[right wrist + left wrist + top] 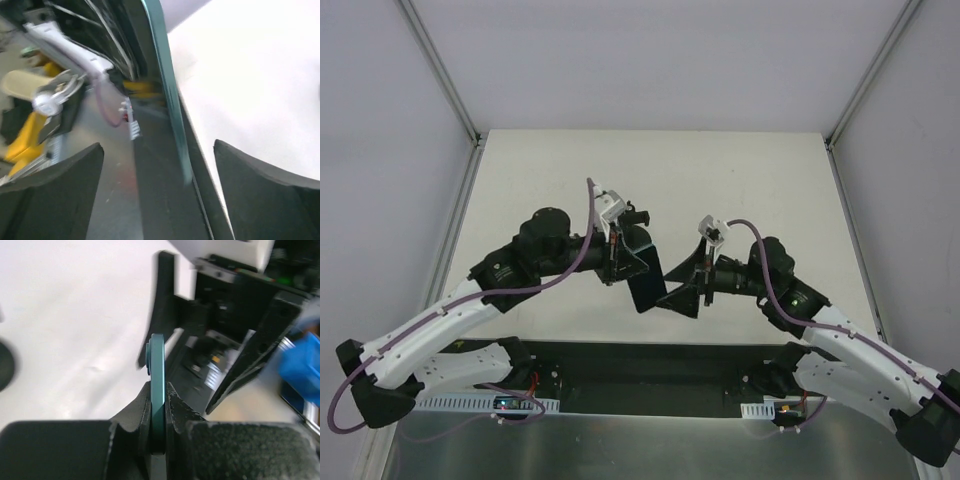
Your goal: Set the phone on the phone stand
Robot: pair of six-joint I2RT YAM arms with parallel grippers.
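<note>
My left gripper (625, 262) is shut on the phone (645, 280) and holds it on edge above the middle of the table. In the left wrist view the phone (157, 365) shows edge-on, a thin teal rim pinched between the fingers (135, 415). My right gripper (682, 290) is open just right of the phone. In the right wrist view the phone's teal edge (167, 85) runs between the spread fingers (265, 195), touching neither. A dark round shape (4, 365) at the left edge of the left wrist view may be the phone stand's base; the stand is otherwise hidden.
The white table (740, 180) is bounded by metal frame posts (470, 130) at the back corners. A black strip and a metal plate (640, 440) lie at the near edge by the arm bases. Blue (300, 365) and yellow (20, 130) items lie beyond the table's edge.
</note>
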